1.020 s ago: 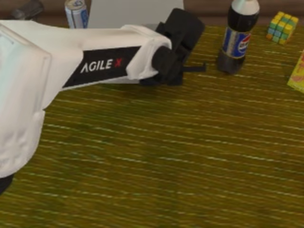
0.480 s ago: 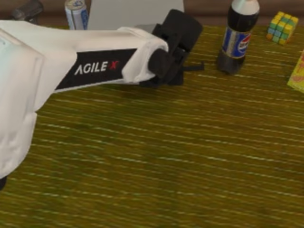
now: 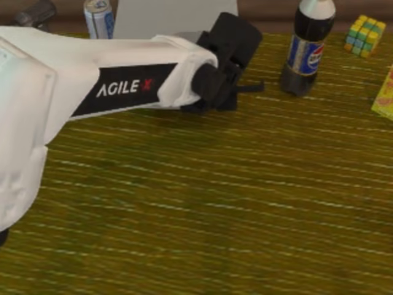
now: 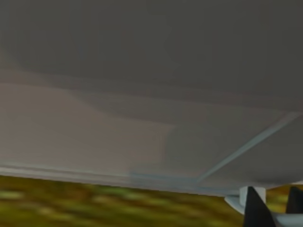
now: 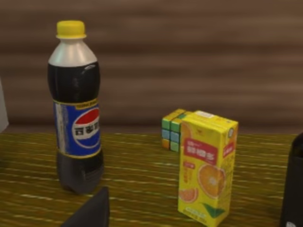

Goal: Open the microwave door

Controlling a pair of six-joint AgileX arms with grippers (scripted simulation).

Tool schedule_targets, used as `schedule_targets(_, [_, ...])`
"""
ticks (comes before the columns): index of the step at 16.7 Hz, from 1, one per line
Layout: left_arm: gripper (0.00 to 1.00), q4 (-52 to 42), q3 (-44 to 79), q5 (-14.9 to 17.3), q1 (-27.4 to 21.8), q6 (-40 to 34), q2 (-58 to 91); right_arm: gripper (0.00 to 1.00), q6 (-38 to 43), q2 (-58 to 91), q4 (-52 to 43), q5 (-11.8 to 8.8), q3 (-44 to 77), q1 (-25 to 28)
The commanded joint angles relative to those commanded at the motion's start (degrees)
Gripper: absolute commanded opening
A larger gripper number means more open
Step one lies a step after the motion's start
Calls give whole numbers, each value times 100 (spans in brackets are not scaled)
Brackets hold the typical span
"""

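My left tool point(image 3: 230, 46) sits right at the microwave point(image 3: 175, 17) front, at the counter's far edge. Whether its fingers are apart, I cannot tell. The door fills my left wrist view.

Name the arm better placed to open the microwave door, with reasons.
Left. Its gripper is at the microwave front, and its wrist view is filled by the door. The right arm is outside the top view.
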Motion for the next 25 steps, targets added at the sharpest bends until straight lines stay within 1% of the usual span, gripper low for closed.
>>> schedule_targets(11, [0, 0, 0, 0, 0, 0, 0, 100, 0, 0, 0, 0, 0, 0])
schedule_targets(13, [0, 15, -5, 45, -32, -13, 28, 100, 0, 0, 0, 0, 0, 0])
schedule_targets(19, [0, 269, -380, 174, 18, 272, -232, 100, 0, 0, 0, 0, 0, 0])
schedule_targets(25, [0, 272, -397, 178, 20, 282, -235, 100, 0, 0, 0, 0, 0, 0])
